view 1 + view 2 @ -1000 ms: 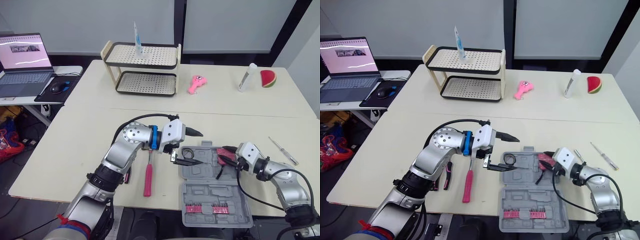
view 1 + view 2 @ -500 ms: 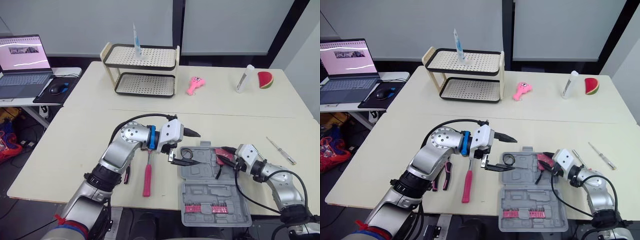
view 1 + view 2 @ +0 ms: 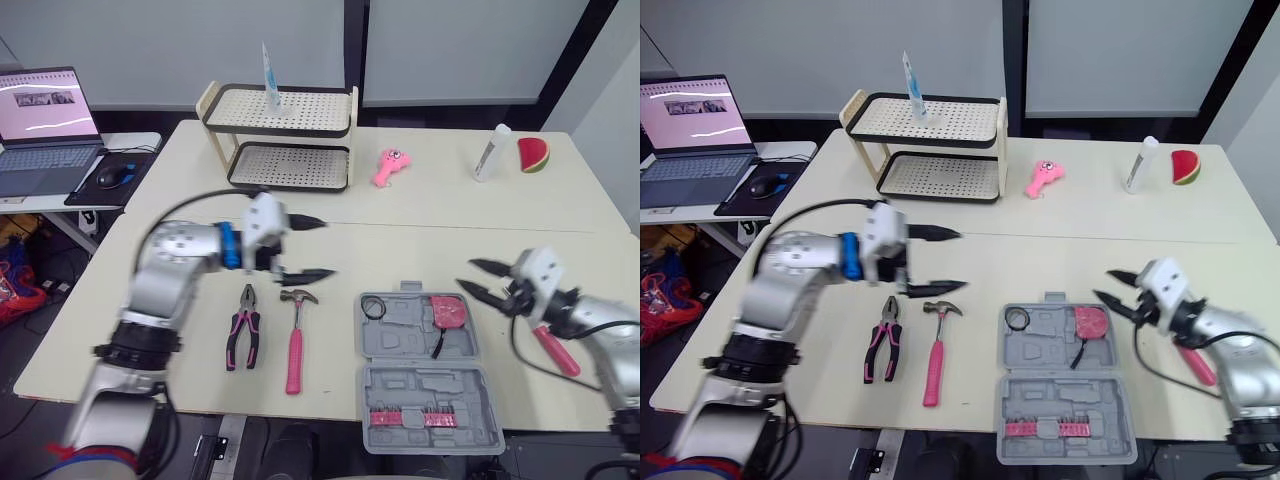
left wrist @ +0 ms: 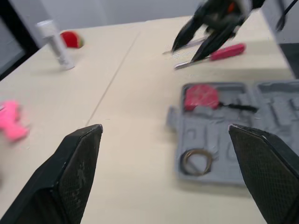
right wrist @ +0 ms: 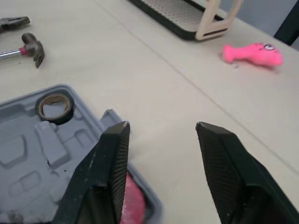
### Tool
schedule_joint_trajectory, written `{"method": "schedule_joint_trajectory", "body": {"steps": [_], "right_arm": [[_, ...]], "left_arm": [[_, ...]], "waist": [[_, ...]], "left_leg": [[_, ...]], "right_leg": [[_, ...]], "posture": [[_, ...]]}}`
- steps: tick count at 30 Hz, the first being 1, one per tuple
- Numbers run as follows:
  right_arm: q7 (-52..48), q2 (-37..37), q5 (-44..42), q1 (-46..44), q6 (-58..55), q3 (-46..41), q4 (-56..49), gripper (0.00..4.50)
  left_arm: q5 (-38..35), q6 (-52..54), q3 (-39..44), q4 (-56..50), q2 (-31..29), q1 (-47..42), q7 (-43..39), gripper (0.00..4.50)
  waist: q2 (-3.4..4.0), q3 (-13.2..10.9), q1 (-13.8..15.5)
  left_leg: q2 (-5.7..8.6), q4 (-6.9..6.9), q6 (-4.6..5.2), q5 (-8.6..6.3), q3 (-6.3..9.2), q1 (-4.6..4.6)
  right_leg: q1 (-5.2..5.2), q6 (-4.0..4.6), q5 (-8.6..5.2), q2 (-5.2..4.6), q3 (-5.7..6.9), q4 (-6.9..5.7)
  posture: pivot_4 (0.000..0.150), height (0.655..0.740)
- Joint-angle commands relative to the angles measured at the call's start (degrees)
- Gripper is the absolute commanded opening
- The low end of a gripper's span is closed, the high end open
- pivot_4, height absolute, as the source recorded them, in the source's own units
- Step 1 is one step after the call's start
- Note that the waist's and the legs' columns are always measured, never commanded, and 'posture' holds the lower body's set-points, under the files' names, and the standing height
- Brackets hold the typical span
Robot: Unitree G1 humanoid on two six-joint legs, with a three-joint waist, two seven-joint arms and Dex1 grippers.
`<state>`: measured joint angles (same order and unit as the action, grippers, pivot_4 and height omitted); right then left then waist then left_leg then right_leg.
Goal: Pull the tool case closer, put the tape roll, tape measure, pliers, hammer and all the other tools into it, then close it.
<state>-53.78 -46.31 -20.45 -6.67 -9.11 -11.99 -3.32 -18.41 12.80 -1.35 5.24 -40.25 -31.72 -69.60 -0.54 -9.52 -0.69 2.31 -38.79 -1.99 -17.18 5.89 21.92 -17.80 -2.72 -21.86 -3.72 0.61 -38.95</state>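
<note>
Tool case [image 3: 420, 385] lies open and flat at the near table edge, between the arms. The near half holds a row of pink bits [image 3: 400, 417]. In the far half, the tape roll [image 3: 373, 308] sits in the left corner pocket and the pink tape measure [image 3: 448, 312] on the right side.

Hammer [image 3: 294, 345] is on the table just left of the case, pink handle toward the robot, head away. Pliers [image 3: 243, 330] lie beside it, further left, handles toward the robot. Both are outside the case. A pink-handled screwdriver [image 3: 1196, 363] is on the table right of the case, partly under the right arm.

Right gripper [image 3: 475, 277]: fingers spread, empty, above the table just right of the case's far corner, pointing left.
Left gripper [image 3: 315, 247]: fingers spread wide, empty, above the table beyond the hammer head, pointing right.

Far table: two-tier rack [image 3: 280, 140] with a tube [image 3: 268, 75] standing on top, pink toy [image 3: 390, 168], white bottle [image 3: 488, 155], watermelon slice [image 3: 533, 155]. Laptop [image 3: 40, 130] and mouse [image 3: 108, 178] are on a side desk at far left.
</note>
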Motion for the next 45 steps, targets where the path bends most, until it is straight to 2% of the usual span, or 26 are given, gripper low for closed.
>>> {"method": "schedule_joint_trajectory", "body": {"steps": [1, 5, 10, 16, 20, 24, 25, 30, 34, 38, 41, 45], "right_arm": [[-3.8, -5.0, -4.1, 1.6, -3.8, -6.7, -1.5, 3.29], [-10.7, -12.7, -5.2, 7.1, -5.9, -15.0, 3.3, 4.43], [-13.6, -16.6, -1.8, 13.3, -1.2, -23.1, 14.1, 4.43], [-12.4, -16.6, 2.2, 13.4, 8.2, -24.2, 31.2, 4.43], [-12.0, -17.5, 3.3, 10.6, 11.9, -23.1, 39.0, 4.43], [-12.1, -17.6, 4.2, 8.0, 14.0, -21.3, 40.8, 4.43], [-11.5, -17.3, 4.6, 7.7, 14.5, -20.8, 39.9, 4.43], [-10.5, -13.5, 1.0, 6.7, 5.5, -15.3, 19.8, 4.43], [-6.8, -6.0, -3.7, -2.6, -5.6, -2.7, -1.4, 4.43], [-7.8, -0.9, -7.2, -9.4, -11.6, 6.5, -12.0, 4.43], [-9.2, 2.6, -9.2, -14.0, -14.4, 13.5, -18.0, 4.43], [-10.3, 5.2, -10.6, -17.6, -16.4, 18.1, -21.9, 4.43]], "left_arm": [[-3.6, 3.0, 7.1, 1.5, -5.3, 2.7, -1.5, 4.5], [-4.6, 4.8, 13.7, 8.0, -13.4, 7.5, -4.1, 4.5], [-2.4, -0.1, 17.9, 23.1, -18.2, 11.7, -4.1, 4.5], [0.9, -6.8, 18.2, 36.8, -19.0, 11.9, -2.2, 4.5], [1.6, -9.0, 18.1, 39.9, -19.0, 11.8, -2.4, 4.5], [2.0, -10.8, 18.6, 40.0, -18.5, 11.7, -1.1, 4.5], [2.0, -11.3, 18.9, 39.9, -18.3, 11.8, -0.1, 4.5], [1.0, -14.4, 21.9, 33.1, -15.6, 17.6, 6.5, 4.5], [-1.0, -9.4, 26.5, 18.0, -11.6, 29.7, 13.2, 4.5], [-6.1, -0.5, 30.7, 3.4, -7.3, 40.7, 16.0, 4.5], [-7.3, 3.3, 31.9, -6.0, -3.9, 48.9, 18.5, 4.5], [-9.2, 7.1, 33.1, -14.6, -0.3, 54.6, 21.5, 4.5]], "waist": [[-0.02, 0.0, 0.0], [0.0, -0.1, 0.4], [0.04, -0.1, 0.2], [0.04, -0.1, -0.8], [0.04, -0.1, -1.3], [0.08, -0.1, -2.0], [0.09, -0.1, -2.1], [0.16, 0.0, -2.6], [0.19, 0.0, -3.2], [0.17, -0.1, -2.1], [0.12, -0.1, -0.8], [0.08, -0.1, 0.4]], "left_leg": [[0.0, 0.04, 0.0, 0.0, 0.03, 0.0], [0.04, 0.03, 0.02, -0.01, 0.08, 0.06], [0.04, 0.09, 0.24, -0.14, 0.04, -0.01], [0.04, 0.13, 0.33, -0.18, 0.05, -0.06], [0.02, 0.17, 0.31, -0.18, -0.14, -0.08], [-0.02, 0.16, 0.26, -0.15, -0.19, -0.12], [-0.04, 0.17, 0.18, -0.1, -0.18, -0.12], [-0.07, 0.21, 0.1, -0.06, -0.23, -0.07], [-0.13, 0.25, 0.07, -0.04, -0.21, -0.07], [-0.12, 0.26, 0.05, -0.04, 0.01, 0.1], [-0.01, 0.22, 0.05, -0.04, 0.04, 0.16], [0.01, 0.09, 0.05, -0.05, 0.23, 0.2]], "right_leg": [[0.0, 0.0, 0.0, 0.0, -0.01, 0.02], [-0.01, 0.0, 0.0, -0.09, 0.04, 0.04], [-0.04, 0.0, 0.0, -0.15, -0.01, 0.01], [-0.1, 0.0, 0.0, -0.23, 0.0, -0.05], [-0.19, 0.0, 0.0, -0.23, 0.01, -0.1], [-0.21, 0.0, 0.0, -0.23, -0.02, -0.15], [-0.21, 0.0, 0.0, -0.23, -0.02, -0.15], [-0.27, 0.0, 0.0, -0.26, -0.08, -0.14], [-0.34, 0.01, 0.0, -0.26, -0.18, -0.14], [-0.44, 0.01, 0.0, -0.28, -0.19, -0.08], [-0.42, 0.01, 0.0, -0.42, -0.16, 0.01], [-0.4, 0.01, 0.01, -0.44, -0.05, 0.01]], "posture": [[0.15, 0.74], [0.15, 0.74], [0.15, 0.74], [0.15, 0.74], [0.15, 0.74], [0.15, 0.74], [0.15, 0.74], [0.15, 0.74], [0.15, 0.74], [0.15, 0.74], [0.15, 0.74], [0.15, 0.74]]}}
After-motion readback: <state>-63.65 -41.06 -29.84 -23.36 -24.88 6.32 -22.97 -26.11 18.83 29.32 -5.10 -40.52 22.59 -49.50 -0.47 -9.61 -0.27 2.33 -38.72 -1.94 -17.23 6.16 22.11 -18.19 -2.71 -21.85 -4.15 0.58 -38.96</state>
